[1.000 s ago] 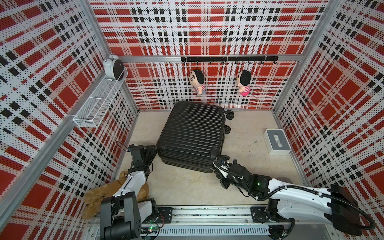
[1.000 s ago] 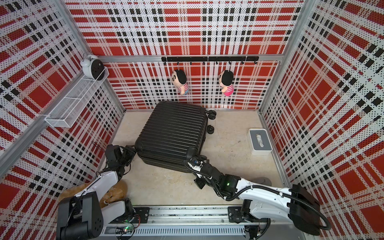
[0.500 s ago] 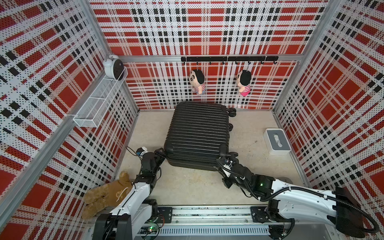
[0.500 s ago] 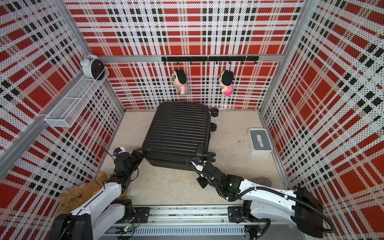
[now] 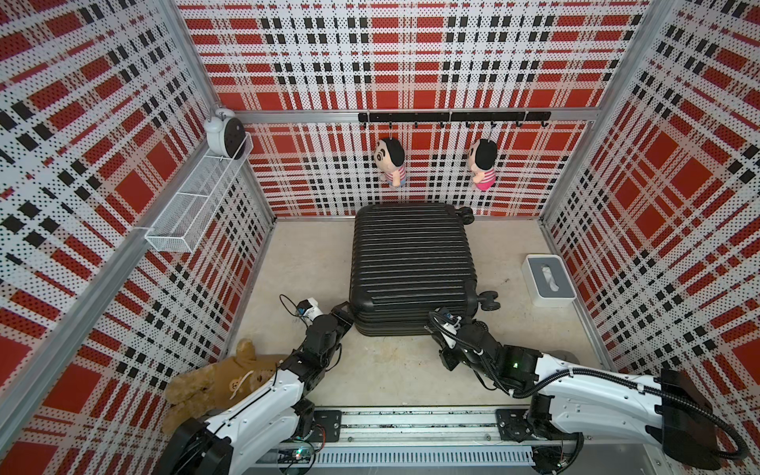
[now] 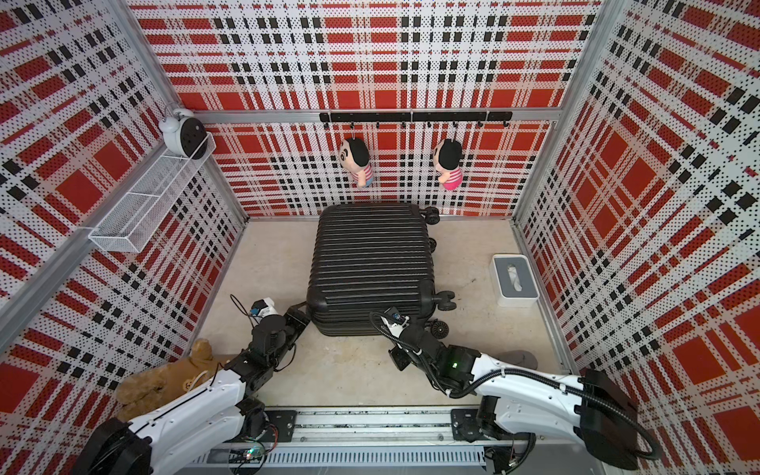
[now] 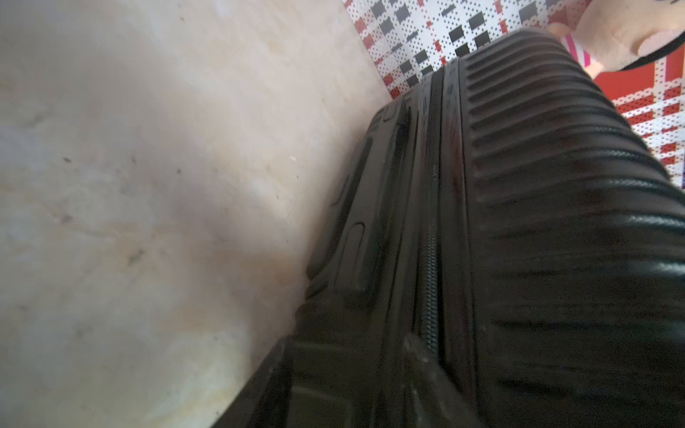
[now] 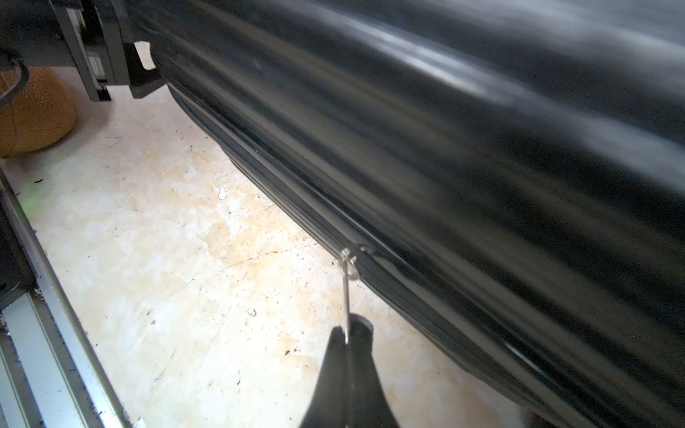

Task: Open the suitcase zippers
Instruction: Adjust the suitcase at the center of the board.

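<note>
Big black ribbed hard-shell suitcase [image 5: 411, 263] has swung round in the last second. It was skewed and now lies flat mid-floor, square to the back wall, wheels to the robot's right. Left gripper [image 5: 344, 316] has moved in to its near-left corner, fingers apart (can't tell if clamping the shell or just bracing). Right gripper [image 8: 348, 331] is pinched shut on the thin silver zipper pull [image 8: 347, 292] at the near-side seam, pull taut. Black zipper track [image 7: 430, 281] looks closed at that corner. My read: case staged, unzipping barely begun.
</note>
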`<state>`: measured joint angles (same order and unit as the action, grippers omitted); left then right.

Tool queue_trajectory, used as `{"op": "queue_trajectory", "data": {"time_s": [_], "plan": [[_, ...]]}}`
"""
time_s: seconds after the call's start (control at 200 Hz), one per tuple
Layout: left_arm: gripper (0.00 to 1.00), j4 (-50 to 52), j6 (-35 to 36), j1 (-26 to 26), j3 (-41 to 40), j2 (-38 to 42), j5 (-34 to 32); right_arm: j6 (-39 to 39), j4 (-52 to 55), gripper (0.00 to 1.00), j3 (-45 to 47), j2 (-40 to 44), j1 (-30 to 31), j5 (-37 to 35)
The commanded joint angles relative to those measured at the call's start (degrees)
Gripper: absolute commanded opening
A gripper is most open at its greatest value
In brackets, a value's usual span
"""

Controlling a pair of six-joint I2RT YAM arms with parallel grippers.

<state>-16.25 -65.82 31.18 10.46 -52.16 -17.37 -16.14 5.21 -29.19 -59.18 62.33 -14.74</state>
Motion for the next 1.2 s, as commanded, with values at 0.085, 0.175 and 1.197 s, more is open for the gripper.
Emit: {"op": "queue_trajectory", "data": {"time_s": [0.085,0.175,1.197], "plan": [[0.51,-1.4,-2.9,11.2,-1.3,-8.4,8.2,-0.8,-4.2,0.00,-1.0,-1.5,1.3,3.9],[0.51,-4.3,-3.7,15.0,0.3,-13.3,8.0,-1.0,-4.2,0.00,-1.0,-1.3,1.3,3.3],[0.71,-31.0,3.6,-23.2,9.1,-29.2,42.8,-0.3,-5.3,0.00,-0.9,-2.6,1.4,1.2]]}}
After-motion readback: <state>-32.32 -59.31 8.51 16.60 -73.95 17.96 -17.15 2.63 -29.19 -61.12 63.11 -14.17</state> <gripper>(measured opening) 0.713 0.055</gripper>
